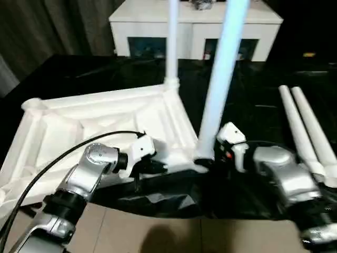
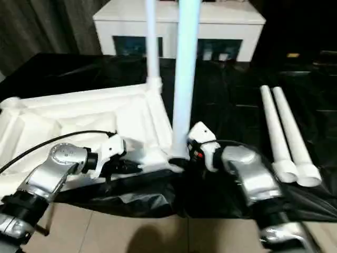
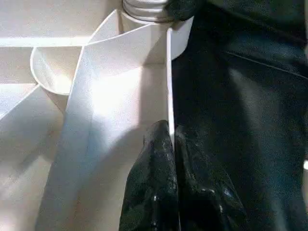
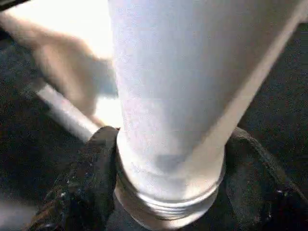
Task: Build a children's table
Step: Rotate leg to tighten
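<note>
1. The white table top [image 1: 100,118] lies upside down on the black-covered table [image 1: 253,100], ribbed underside facing up, with its near edge hanging toward the robot.
2. One leg [image 1: 172,42] already stands upright in the far corner socket, straight as a post.
3. A second leg [image 1: 218,79] rises from the near right corner socket [image 1: 197,158], and it leans a little to the right.
4. The right gripper [image 4: 168,192] sits at the base of that leg, with a black finger [image 4: 82,183] on each side of the threaded collar, hugging it at a middling spread.
5. The left gripper [image 3: 172,144] is pinched down tight on the thin side wall of the top, a finger on either face of the rim, just short of that same corner.
6. Off to the right, two spare legs [image 1: 308,132] lie side by side on the black cover, touching, well apart from the top.
7. Behind it all stands a white cabinet [image 1: 195,26].
</note>
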Controlling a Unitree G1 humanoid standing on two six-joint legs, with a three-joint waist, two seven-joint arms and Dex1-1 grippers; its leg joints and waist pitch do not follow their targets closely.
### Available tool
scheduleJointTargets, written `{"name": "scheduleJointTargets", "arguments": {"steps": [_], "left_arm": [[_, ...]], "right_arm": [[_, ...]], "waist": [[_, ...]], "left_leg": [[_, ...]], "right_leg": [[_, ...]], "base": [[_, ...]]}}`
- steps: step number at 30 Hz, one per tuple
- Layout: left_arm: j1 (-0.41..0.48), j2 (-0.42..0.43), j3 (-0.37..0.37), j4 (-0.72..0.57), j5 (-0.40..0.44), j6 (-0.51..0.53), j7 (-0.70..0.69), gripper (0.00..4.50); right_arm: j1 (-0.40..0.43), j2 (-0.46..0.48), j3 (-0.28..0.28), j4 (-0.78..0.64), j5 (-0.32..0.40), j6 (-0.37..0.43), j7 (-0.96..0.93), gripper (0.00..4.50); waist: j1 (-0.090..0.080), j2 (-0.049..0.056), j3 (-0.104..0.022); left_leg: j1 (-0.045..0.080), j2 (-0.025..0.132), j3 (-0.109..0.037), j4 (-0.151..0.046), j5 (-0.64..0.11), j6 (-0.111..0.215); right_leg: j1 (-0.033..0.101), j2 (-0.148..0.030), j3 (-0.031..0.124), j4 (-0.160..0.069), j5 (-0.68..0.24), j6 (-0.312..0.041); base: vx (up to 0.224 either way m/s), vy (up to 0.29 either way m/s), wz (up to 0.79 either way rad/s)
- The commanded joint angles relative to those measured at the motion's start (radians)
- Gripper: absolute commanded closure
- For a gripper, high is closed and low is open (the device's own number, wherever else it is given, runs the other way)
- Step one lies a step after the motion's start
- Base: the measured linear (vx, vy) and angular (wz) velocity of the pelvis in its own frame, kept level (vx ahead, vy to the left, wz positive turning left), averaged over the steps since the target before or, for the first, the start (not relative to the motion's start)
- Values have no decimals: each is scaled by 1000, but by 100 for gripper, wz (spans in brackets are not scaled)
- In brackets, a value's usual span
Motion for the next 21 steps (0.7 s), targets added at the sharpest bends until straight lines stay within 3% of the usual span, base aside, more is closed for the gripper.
{"name": "scheduleJointTargets", "arguments": {"steps": [1,3,4,6,7,9,12,14,16,19,21], "left_arm": [[-18,-34,-15,2,0,-15,24,450],[-60,-113,2,63,1,8,123,450],[-73,-132,1,80,10,14,154,450],[-89,-151,-4,101,24,22,190,450],[-115,-188,1,139,42,42,271,450],[-128,-207,7,159,49,50,313,450],[-164,-260,20,222,71,44,421,450],[-175,-280,18,242,81,11,443,450],[-176,-282,14,243,82,0,438,450],[-165,-270,-10,228,88,-52,378,450],[-161,-265,-14,227,85,-67,362,450]], "right_arm": [[-12,30,-8,41,10,38,-78,178],[-30,138,-54,81,-8,87,-281,178],[-36,167,-63,92,-16,98,-337,178],[-43,195,-69,107,-31,104,-397,178],[-55,242,-92,136,-41,109,-504,179],[-62,265,-108,151,-41,111,-556,180],[-94,323,-134,203,-43,102,-663,180],[-111,351,-139,213,-39,81,-671,180],[-113,358,-145,208,-30,71,-664,124],[-105,349,-155,166,-32,56,-665,105],[-105,337,-159,162,-43,48,-684,76]], "waist": [[-2,-8,-61],[-6,-7,-58],[-8,-8,-58],[-10,-9,-58],[-14,-6,-56],[-17,-3,-55],[-23,-5,-56],[-24,-2,-55],[-26,-3,-58],[-26,-4,-61],[-25,-4,-63]], "left_leg": [[4,18,-3,-81,-262,22],[10,16,-2,-82,-280,15],[9,13,-5,-83,-289,8],[11,13,-6,-84,-307,7],[11,11,-7,-84,-324,7],[21,8,-9,-82,-354,2],[24,8,-11,-87,-369,10],[23,9,-12,-90,-378,13],[18,12,-16,-94,-379,18],[6,14,-14,-98,-337,29],[7,16,-12,-97,-317,31]], "right_leg": [[57,-30,33,-80,-418,-166],[47,-28,34,-87,-454,-147],[52,-29,32,-89,-471,-137],[49,-28,30,-94,-498,-118],[47,-28,28,-98,-524,-107],[41,-27,22,-110,-578,-86],[43,-25,15,-119,-570,-79],[43,-25,14,-120,-557,-79],[50,-28,14,-117,-531,-82],[59,-30,22,-105,-437,-114],[59,-31,24,-101,-408,-128]], "base": [[0,0,0],[0,0,0],[0,0,0],[0,0,0],[0,0,0],[0,0,0],[0,0,0],[0,0,0],[0,0,0],[0,0,0],[0,0,0]]}}
